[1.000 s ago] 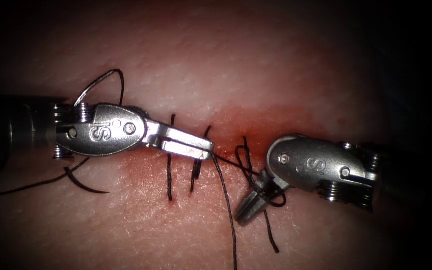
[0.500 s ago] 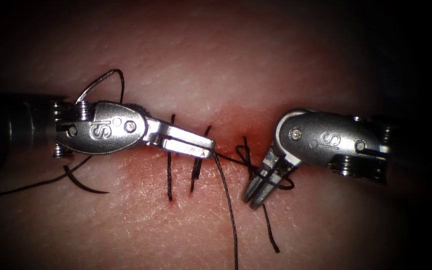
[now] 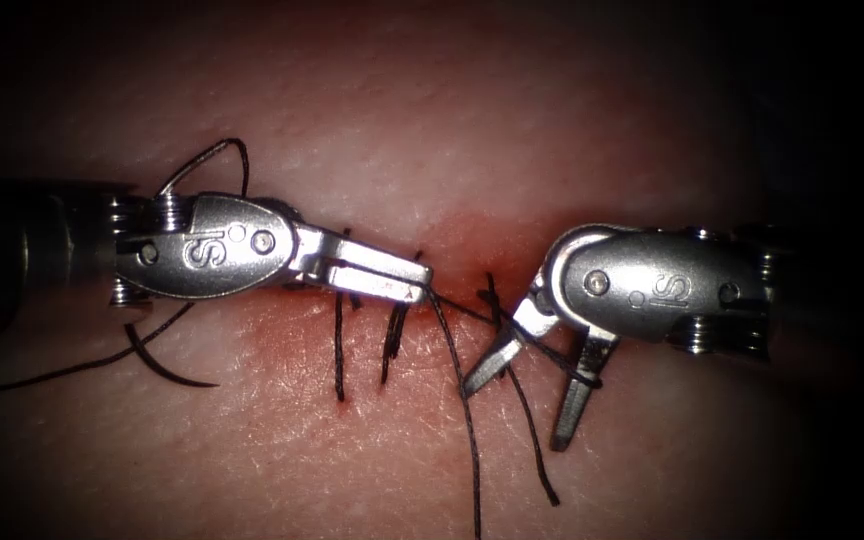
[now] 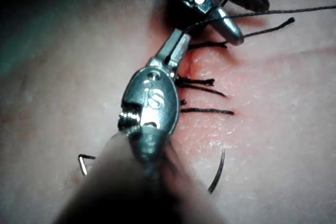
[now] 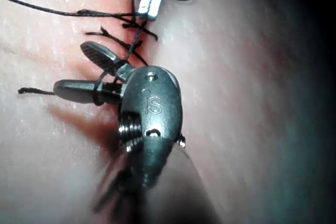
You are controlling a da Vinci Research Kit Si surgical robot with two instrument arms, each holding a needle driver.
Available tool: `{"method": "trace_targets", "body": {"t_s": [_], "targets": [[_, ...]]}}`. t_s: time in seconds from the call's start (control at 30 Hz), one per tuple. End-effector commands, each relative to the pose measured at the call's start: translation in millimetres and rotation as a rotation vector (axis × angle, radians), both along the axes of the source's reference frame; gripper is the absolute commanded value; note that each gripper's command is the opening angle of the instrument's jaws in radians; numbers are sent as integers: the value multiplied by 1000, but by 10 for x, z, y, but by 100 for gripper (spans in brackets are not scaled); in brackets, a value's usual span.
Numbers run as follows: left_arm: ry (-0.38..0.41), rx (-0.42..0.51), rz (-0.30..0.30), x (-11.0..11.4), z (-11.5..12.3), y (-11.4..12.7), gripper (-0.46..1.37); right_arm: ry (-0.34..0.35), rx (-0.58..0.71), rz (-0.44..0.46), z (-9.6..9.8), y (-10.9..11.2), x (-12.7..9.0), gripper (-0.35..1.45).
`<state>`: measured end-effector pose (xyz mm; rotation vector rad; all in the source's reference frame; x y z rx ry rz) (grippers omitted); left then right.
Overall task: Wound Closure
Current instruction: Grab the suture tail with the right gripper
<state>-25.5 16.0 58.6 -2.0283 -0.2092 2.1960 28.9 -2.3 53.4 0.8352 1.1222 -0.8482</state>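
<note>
Thread (image 3: 457, 370) is pinched in the left tool (image 3: 414, 290)'s closed jaws and loops around the right tool (image 3: 522, 405)'s wide-spread, empty jaws, while the needle (image 3: 187, 168) lies free on the tissue (image 3: 432, 130) behind the left tool.

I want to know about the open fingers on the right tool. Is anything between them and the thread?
Nothing is. The thread is looped around the right tool's open fingers, touching them. The left tool grips the thread at its tip. The needle lies behind the left tool, unheld.
</note>
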Motion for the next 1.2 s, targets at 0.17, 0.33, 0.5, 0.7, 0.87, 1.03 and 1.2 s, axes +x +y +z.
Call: {"method": "trace_targets", "body": {"t_s": [0.17,0.33,0.5,0.7,0.87,1.03,1.2], "targets": [[0,6,0,-2,0,0,-35,-18,-79,-75,1,-5,0,119],[1,11,-1,-3,0,-1,-35,-38,-126,-127,8,-20,1,120],[1,9,-1,-4,2,-3,-35,-46,-161,-158,16,-42,0,119],[5,13,-6,-6,3,-5,-35,-36,-180,-173,16,-54,1,115],[1,17,-2,-10,8,-12,-35,-26,-206,-195,18,-66,3,110],[1,20,-1,-9,10,-15,-35,-34,-234,-239,27,-80,2,93],[-1,21,2,-6,9,-15,-35,-83,-267,-300,34,-84,1,50]]}}
